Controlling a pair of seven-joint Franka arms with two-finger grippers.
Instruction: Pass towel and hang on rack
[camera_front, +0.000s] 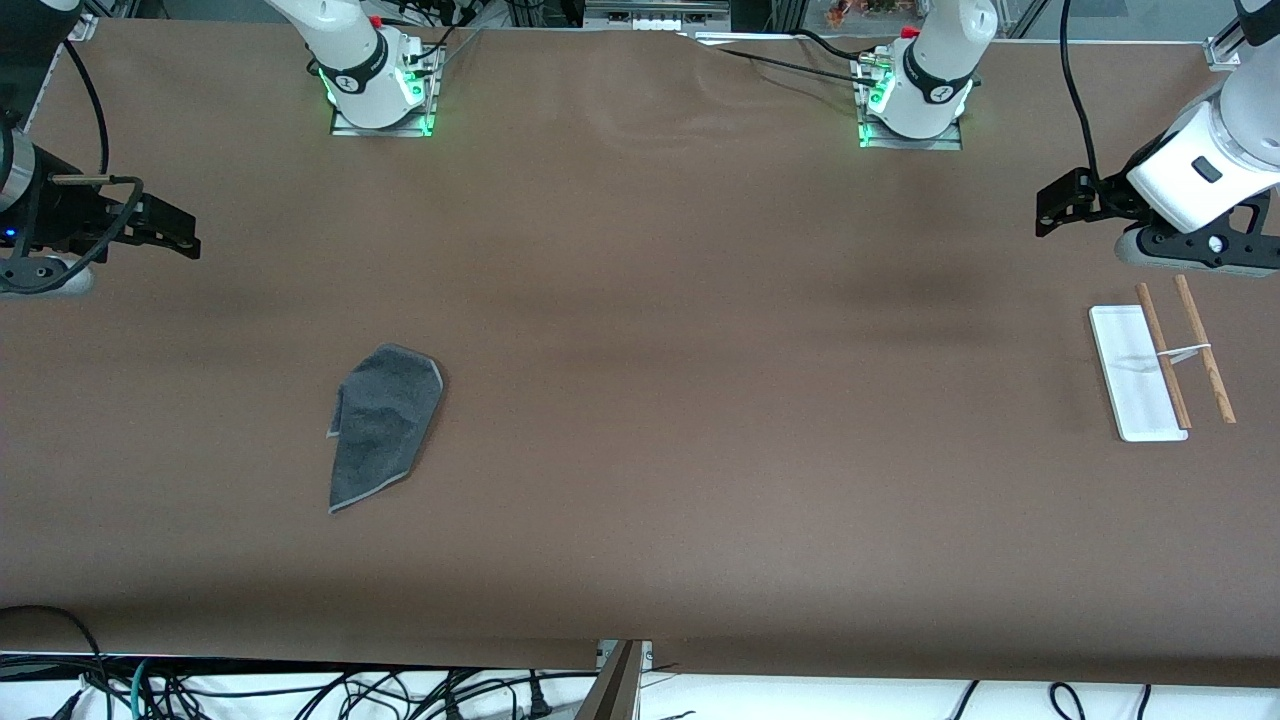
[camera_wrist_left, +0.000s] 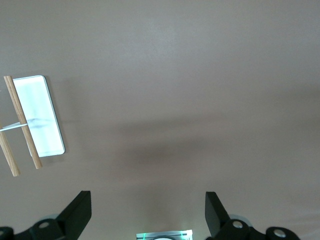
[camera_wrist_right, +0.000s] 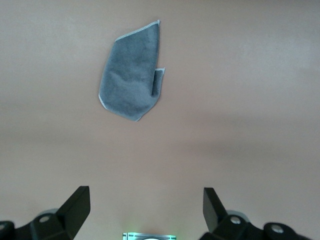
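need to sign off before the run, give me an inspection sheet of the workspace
surface: brown table cover, faint wrinkles by the bases
job's things: towel flat toward the right arm's end; rack toward the left arm's end, nothing on its rods
clutter: nothing seen
grippers: left gripper open, beside the rack; right gripper open, waiting at its table end
cables: black cables below the table edge
surroundings: arm bases lit green

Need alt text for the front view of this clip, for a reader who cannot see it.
A dark grey towel lies flat on the brown table toward the right arm's end, and the rack stands toward the left arm's end. The right claw and left claw both hang open above the table's ends, holding nothing.
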